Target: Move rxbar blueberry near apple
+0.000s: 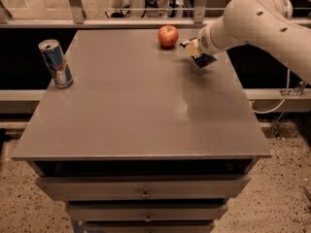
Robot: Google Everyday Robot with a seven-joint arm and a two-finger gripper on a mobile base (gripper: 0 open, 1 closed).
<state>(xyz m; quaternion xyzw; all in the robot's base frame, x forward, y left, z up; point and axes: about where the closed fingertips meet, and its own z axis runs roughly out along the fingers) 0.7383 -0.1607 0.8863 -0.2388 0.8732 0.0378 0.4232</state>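
So, gripper [194, 48] w/ rxbar blueberry [203, 60] near apple [168, 36], can [56, 63] well apart

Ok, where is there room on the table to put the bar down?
The whole middle and front of the table is bare, and so is the back strip between the can and the apple. It is crowded only beside the apple, toward the right edge, where the gripper holds the bar.

White arm [257, 21], yellowish jaws at tip
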